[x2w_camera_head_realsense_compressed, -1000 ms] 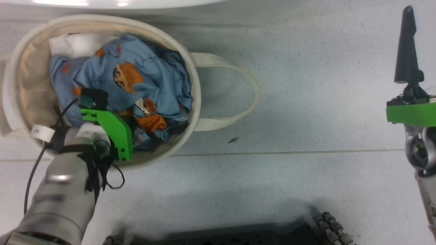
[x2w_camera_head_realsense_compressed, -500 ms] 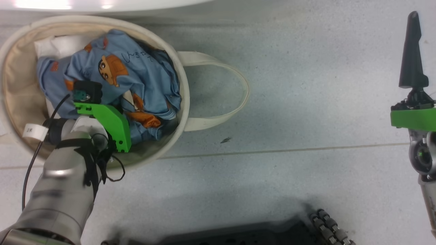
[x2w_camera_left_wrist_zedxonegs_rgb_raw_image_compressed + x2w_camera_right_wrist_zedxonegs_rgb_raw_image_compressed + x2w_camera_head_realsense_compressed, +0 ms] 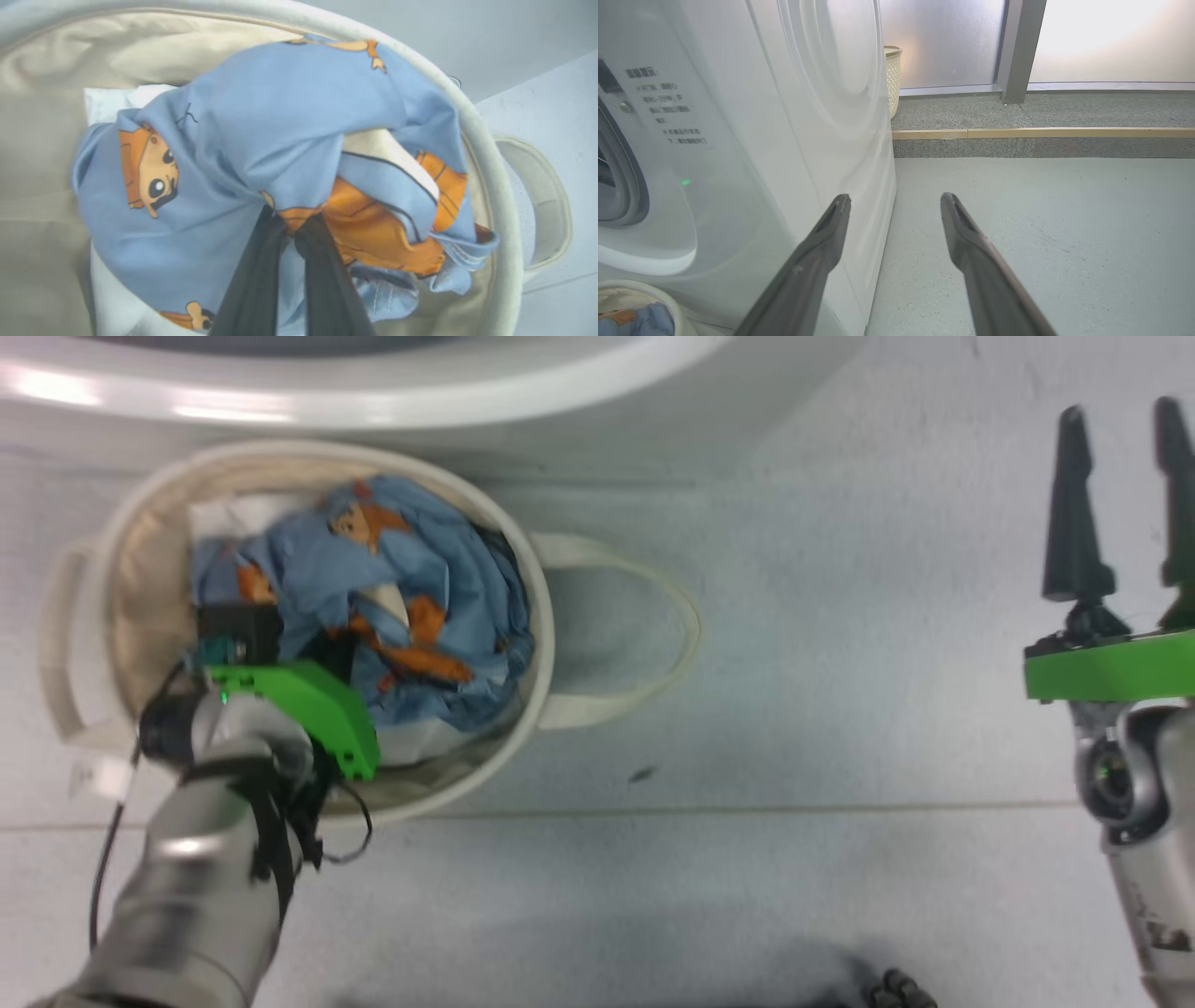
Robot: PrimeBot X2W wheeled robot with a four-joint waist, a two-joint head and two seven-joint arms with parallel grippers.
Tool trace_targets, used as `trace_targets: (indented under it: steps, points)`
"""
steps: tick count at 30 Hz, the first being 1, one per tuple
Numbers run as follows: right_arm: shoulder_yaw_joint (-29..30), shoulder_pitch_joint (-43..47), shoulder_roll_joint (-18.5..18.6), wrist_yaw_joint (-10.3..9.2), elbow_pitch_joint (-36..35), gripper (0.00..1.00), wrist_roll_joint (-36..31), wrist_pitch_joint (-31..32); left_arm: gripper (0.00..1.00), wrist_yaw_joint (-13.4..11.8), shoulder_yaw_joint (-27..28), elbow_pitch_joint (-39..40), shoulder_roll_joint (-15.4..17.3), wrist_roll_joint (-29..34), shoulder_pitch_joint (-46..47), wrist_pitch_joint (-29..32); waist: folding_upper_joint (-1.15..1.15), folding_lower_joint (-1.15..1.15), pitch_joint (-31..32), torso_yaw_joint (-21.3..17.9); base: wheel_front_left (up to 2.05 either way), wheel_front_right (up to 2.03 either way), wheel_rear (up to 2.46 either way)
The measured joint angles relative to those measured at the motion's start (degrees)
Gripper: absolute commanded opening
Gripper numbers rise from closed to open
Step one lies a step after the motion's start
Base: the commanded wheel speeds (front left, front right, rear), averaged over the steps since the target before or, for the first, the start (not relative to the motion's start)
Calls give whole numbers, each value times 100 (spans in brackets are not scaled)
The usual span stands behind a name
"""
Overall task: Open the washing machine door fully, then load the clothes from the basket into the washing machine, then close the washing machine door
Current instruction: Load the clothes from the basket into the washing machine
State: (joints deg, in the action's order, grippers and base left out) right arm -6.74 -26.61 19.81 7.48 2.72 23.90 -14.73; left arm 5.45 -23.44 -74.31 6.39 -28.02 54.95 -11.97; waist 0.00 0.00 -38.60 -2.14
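We pinch the clothes (image 3: 261, 154) in the basket (image 3: 486, 154) with our left gripper (image 3: 292, 224), ready for lifting; our right gripper (image 3: 895, 198) gapes wide, aside.

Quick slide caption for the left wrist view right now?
Left gripper shut on the light blue cartoon-print clothes inside the cream basket, white padding beside them.

My left claw (image 3: 322, 653) down among the clothes (image 3: 448, 579) in the basket (image 3: 544, 635) | my right claw (image 3: 1123, 425) spread wide over the floor (image 3: 794, 728), well apart | washing machine (image 3: 420, 392) just behind the basket
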Motion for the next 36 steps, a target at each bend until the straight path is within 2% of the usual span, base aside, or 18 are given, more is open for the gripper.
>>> trace_targets:
  steps: [7,11,20,28,36]
  points:
    - [-172,14,-247,0,336,100,165,0,0,113,158,249,-66,-194,-636,-227,0,0,747,131,0,0,0]
    - [-210,243,-310,0,506,100,249,0,0,70,325,1098,-11,-79,-1061,-229,1,-1,1232,212,0,0,0]
    - [-316,850,-501,0,767,100,453,1,0,10,1168,2747,35,181,-2273,-233,1,-2,2294,373,0,0,0]
    - [-253,1413,-654,0,840,100,538,1,0,-54,1526,4134,-3,690,-2706,-234,1,-1,3070,474,0,0,0]
    - [-171,1546,-665,0,810,100,545,1,0,-99,1722,4641,-65,776,-2797,-234,1,0,3280,419,0,0,0]
